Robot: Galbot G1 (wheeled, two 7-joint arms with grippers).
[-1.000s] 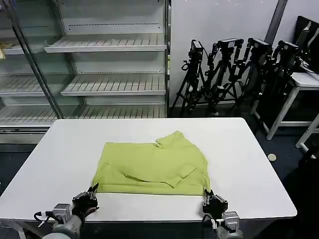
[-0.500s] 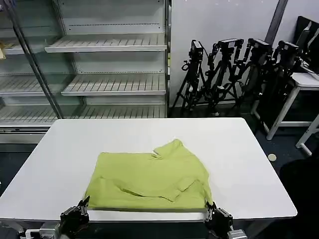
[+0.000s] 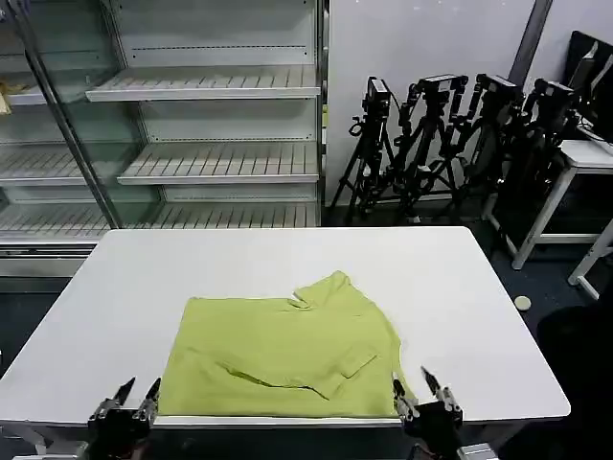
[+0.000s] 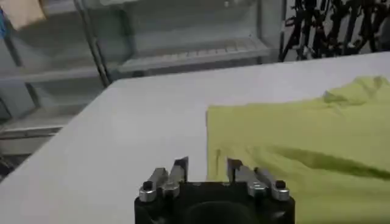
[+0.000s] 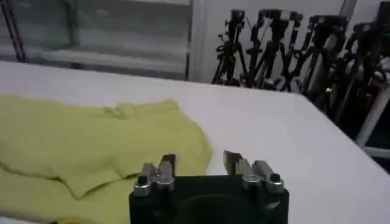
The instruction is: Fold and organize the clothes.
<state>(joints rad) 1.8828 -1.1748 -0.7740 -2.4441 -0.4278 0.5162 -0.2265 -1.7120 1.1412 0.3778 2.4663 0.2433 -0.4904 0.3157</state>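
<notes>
T-shirt now lies lower middle of frame, near edge pulled right to bench front edge. Left claw and right claw let go, both wide open, empty, backed off at shirt's bottom corners. Shirt half folded; more folds needed.

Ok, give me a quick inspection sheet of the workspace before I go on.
Surface: white table, bare around the shirt.
Job's things: yellow-green T-shirt lying partly folded, its near hem at the table's front edge.
Clutter: nothing seen.
Grippers: left gripper at the front edge off the shirt's left corner, jaws open and empty; right gripper at the right corner, jaws open and empty.
Cables: nothing seen.
Surroundings: empty shelving behind, tripods to the right.
</notes>
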